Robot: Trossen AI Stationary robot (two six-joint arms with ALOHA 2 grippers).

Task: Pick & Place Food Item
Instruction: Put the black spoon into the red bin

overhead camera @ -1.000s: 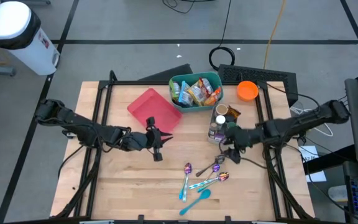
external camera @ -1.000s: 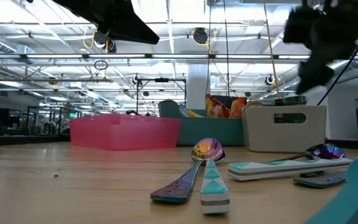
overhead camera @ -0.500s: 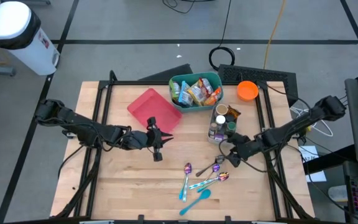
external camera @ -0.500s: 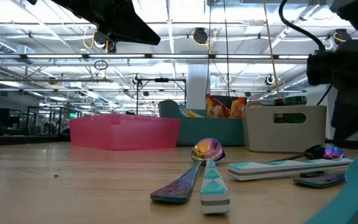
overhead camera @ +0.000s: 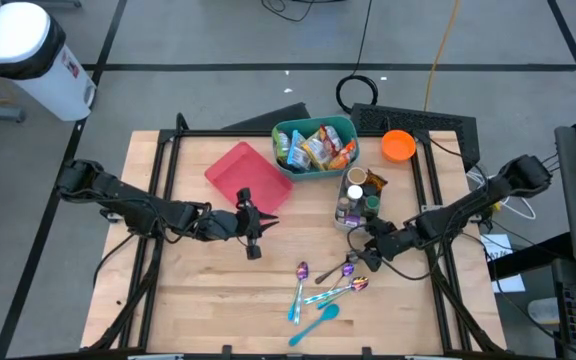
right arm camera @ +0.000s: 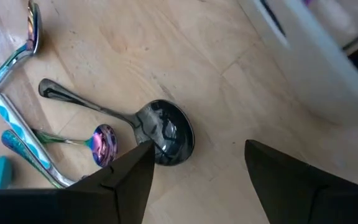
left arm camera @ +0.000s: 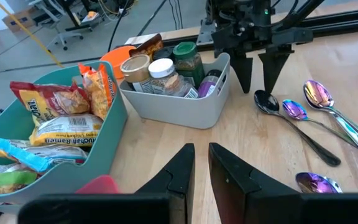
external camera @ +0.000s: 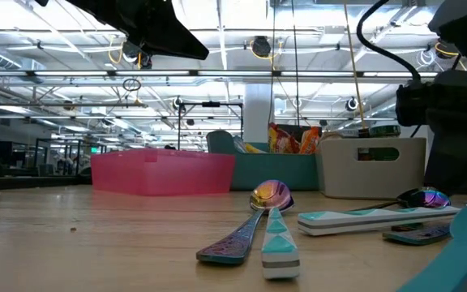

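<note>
The food packets [overhead camera: 313, 147] lie in a teal bin [overhead camera: 280, 135] at the table's far side, also seen in the left wrist view [left arm camera: 55, 115]. A pink tray [overhead camera: 240, 172] rests on the table left of the bin. My left gripper [overhead camera: 251, 238] hovers near the tray, fingers slightly open, holding nothing. My right gripper [overhead camera: 362, 256] is open and points down at a slant. Its fingers [left arm camera: 244, 71] stand just above the bowl of a dark spoon [right arm camera: 163, 134], one on either side of it.
A grey caddy [overhead camera: 341, 212] with jars stands right of centre, close behind my right gripper. Several spoons [overhead camera: 328, 285] lie spread on the wood near the front. An orange bowl [overhead camera: 398, 146] sits at the far right. Bare wood lies at the left front.
My right gripper has come down and toward the table's near edge, from beside the caddy to over the spoons. It rolled its wrist on the way and stayed open.
</note>
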